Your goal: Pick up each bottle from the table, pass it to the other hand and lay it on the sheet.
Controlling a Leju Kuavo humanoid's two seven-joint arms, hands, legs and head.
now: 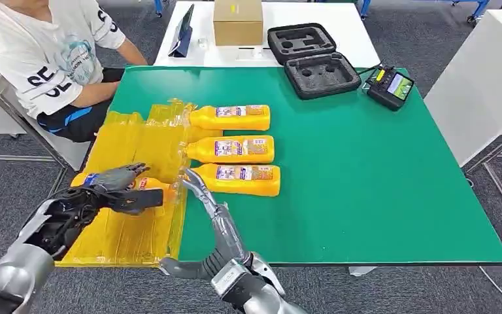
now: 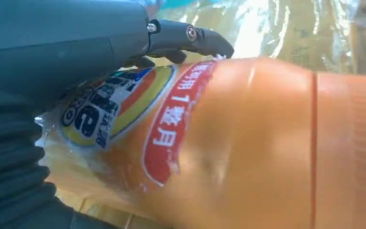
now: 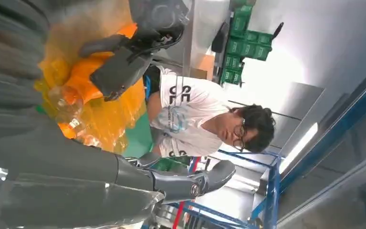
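Over the yellow sheet (image 1: pixel 131 140), the left robot hand (image 1: pixel 119 188) is open around an orange bottle (image 1: pixel 145 186); right robot hand (image 1: pixel 204 196) spread, empty.

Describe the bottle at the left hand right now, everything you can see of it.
The bottle is orange plastic, glossy, with a printed label in red, yellow and blue carrying white characters. It lies roughly on its side over the crinkled yellow sheet at the table's left edge, apart from the three bottles on the green mat. The left hand is open around the body, dark fingers stretched over the top.
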